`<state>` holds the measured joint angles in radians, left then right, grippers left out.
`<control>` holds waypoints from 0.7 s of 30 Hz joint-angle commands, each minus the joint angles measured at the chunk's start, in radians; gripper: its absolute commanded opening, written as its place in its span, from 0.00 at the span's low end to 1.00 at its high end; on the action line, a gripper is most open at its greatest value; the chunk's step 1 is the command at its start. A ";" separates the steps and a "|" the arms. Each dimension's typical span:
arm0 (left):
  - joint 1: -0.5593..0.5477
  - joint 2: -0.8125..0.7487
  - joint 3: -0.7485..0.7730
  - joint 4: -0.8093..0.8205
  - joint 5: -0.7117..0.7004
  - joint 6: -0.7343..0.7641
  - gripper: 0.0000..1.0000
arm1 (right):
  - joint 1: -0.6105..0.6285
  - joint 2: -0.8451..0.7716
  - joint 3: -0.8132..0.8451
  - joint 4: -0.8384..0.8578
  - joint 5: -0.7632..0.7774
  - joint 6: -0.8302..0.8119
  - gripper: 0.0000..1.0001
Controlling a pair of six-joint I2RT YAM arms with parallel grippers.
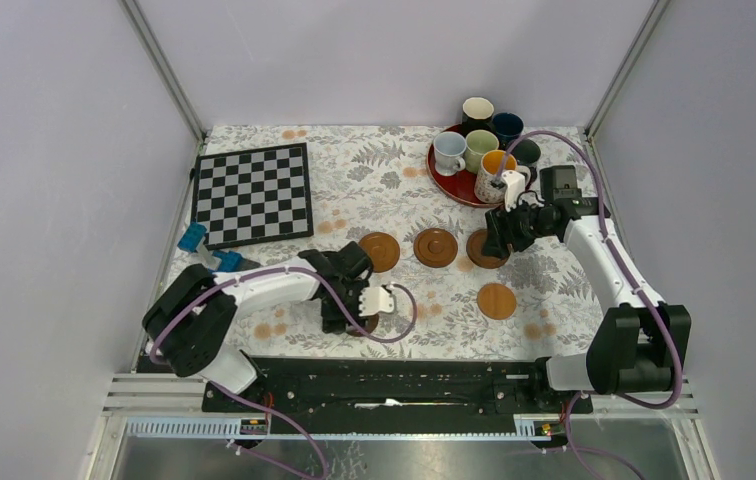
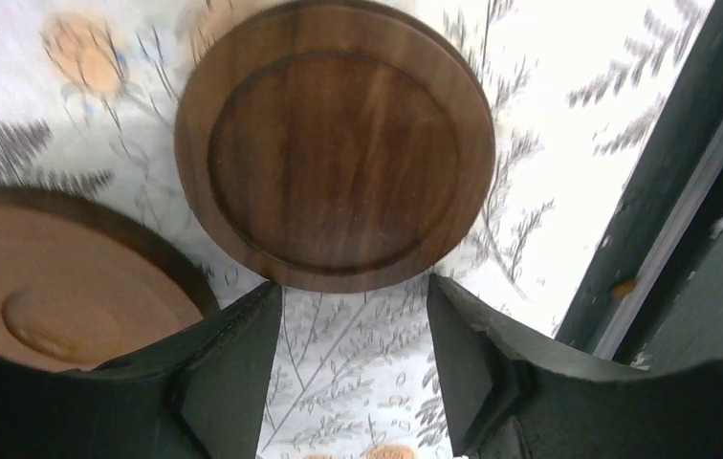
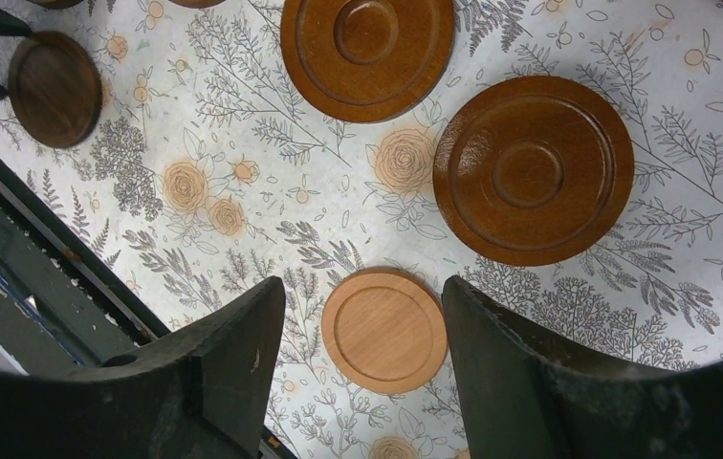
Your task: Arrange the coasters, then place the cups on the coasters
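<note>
Several wooden coasters lie on the floral cloth: three in a row (image 1: 380, 251), (image 1: 435, 247), (image 1: 476, 252), and a light one (image 1: 497, 300) nearer the front. My left gripper (image 2: 353, 287) is partly closed and low over the cloth. A dark coaster (image 2: 335, 143) is held by its near edge between its fingertips, with another brown coaster (image 2: 61, 287) to its left. My right gripper (image 3: 362, 296) hangs open, high above the light coaster (image 3: 383, 330). Several cups (image 1: 479, 148) stand together on the red tray (image 1: 451, 185) at the back right.
A chessboard (image 1: 254, 193) lies at the back left, with two small blue items (image 1: 192, 237) next to its near corner. The black base rail (image 1: 384, 380) runs along the near edge, close to the left gripper. Metal frame posts and walls close in both sides.
</note>
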<state>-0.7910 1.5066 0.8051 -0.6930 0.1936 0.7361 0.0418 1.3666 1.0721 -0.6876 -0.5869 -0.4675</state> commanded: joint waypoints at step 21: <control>-0.206 0.385 0.357 0.253 0.050 -0.289 0.59 | -0.158 -0.047 -0.006 0.075 -0.125 0.059 0.69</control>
<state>-0.9592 1.8191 1.1309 -0.4801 0.2394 0.4614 -0.1043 1.3487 1.0672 -0.6537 -0.6590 -0.4385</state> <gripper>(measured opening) 0.589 0.688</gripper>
